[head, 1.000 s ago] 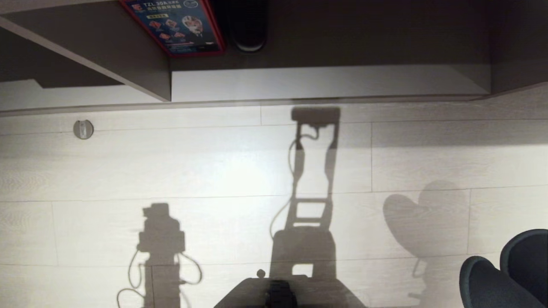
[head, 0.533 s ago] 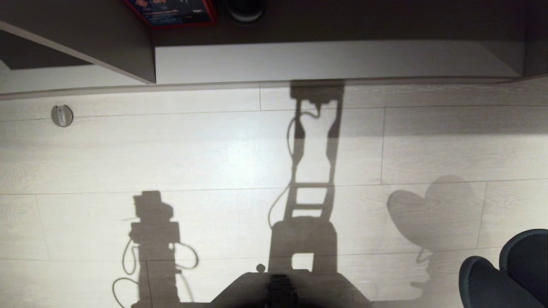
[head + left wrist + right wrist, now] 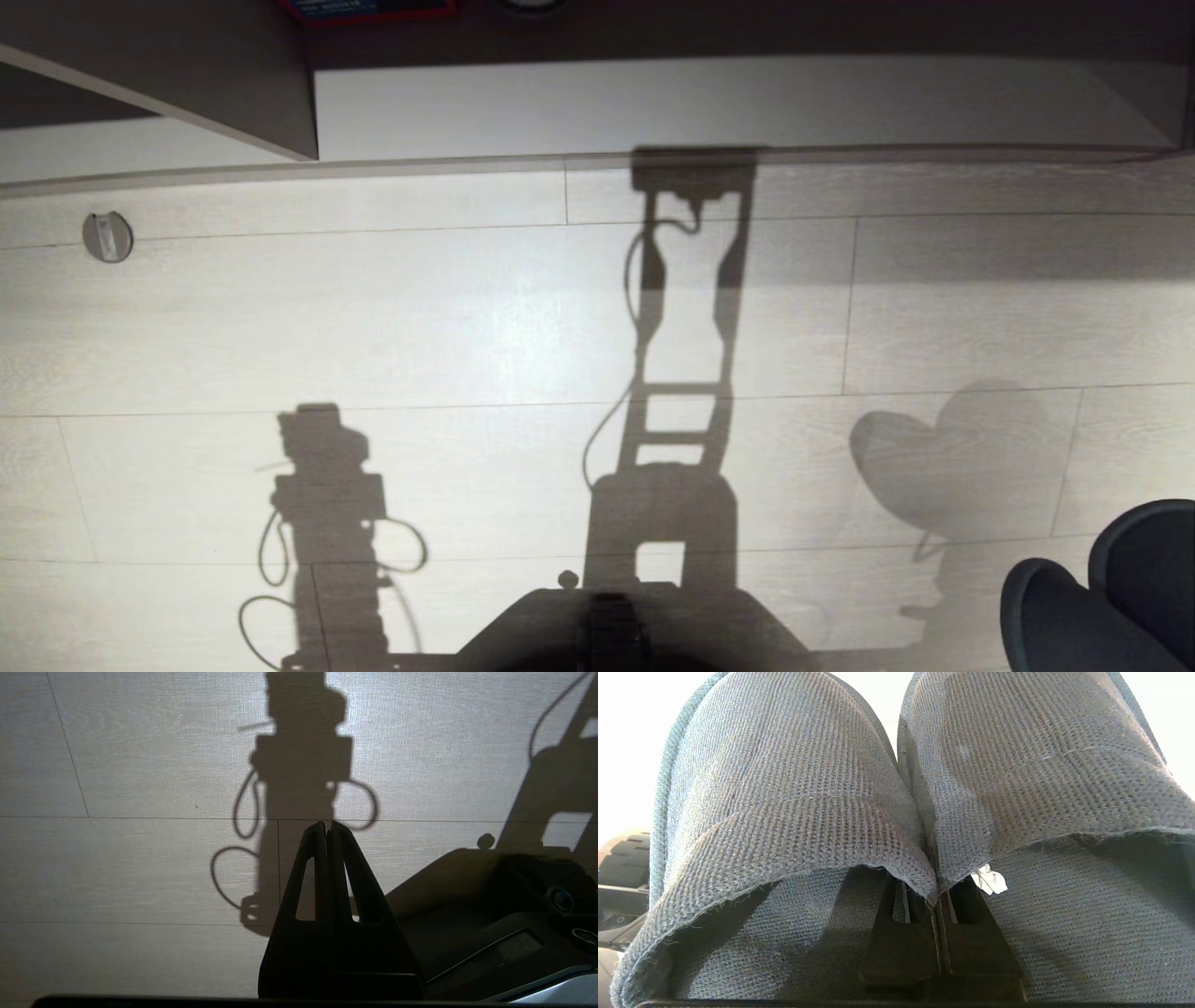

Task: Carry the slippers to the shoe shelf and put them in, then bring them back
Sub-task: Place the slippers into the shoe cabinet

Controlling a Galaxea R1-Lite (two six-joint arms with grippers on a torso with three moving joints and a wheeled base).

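Right gripper: while I face the pale wood-plank floor (image 3: 420, 317), my right gripper (image 3: 937, 891) is pinched tight on the pair of dark knitted backless slippers (image 3: 794, 812), toes side by side at my four o'clock.
Left gripper: my left gripper (image 3: 327, 828) has its fingers pressed together on nothing, over bare floor.
Shoe shelf: grey-beige cubby with pale bottom board (image 3: 709, 103) at twelve o'clock, well apart from the slippers.

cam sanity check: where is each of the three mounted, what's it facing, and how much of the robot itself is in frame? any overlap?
Head: on the robot's head, looking down at the floor before the shoe shelf; own base in view, slippers at the right.
Left wrist: behind the left hand, shut and empty, facing the floor; base beside it.
Right wrist: behind the right hand, shut on the slippers, which fill the view.
Shared: head and left wrist see the same floor shadows and base; head and right wrist, the slippers.
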